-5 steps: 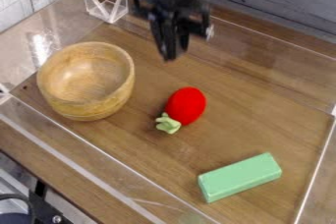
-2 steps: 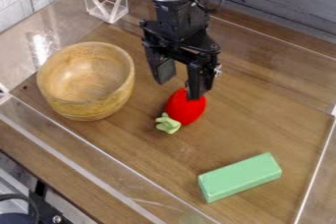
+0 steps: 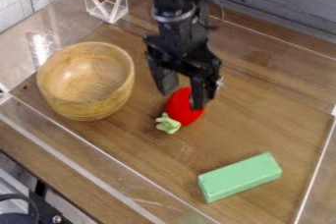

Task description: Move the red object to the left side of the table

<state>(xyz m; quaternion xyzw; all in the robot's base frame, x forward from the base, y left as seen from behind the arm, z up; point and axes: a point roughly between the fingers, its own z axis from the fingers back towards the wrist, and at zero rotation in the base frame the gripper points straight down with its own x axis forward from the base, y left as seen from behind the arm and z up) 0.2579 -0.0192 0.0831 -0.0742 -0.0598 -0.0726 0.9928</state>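
The red object [image 3: 184, 111], a small toy strawberry with a pale green leafy cap at its lower left, lies on the brown wood-grain table [image 3: 262, 90] near the middle. My gripper [image 3: 180, 87] points down right over it, open, with one dark finger [image 3: 159, 80] to the strawberry's upper left and the other in front of its right side. The fingers straddle the top of the fruit; I cannot tell whether they touch it. Part of the strawberry is hidden behind the right finger.
A round wooden bowl [image 3: 86, 79] stands to the left of the strawberry. A green rectangular block [image 3: 241, 177] lies at the front right. Low clear acrylic walls [image 3: 79, 144] edge the table, and a clear bracket [image 3: 105, 4] stands at the back left.
The gripper went from shut and raised behind the strawberry to open, coming down and forward until its fingers stand either side of the fruit. The strawberry has not moved.
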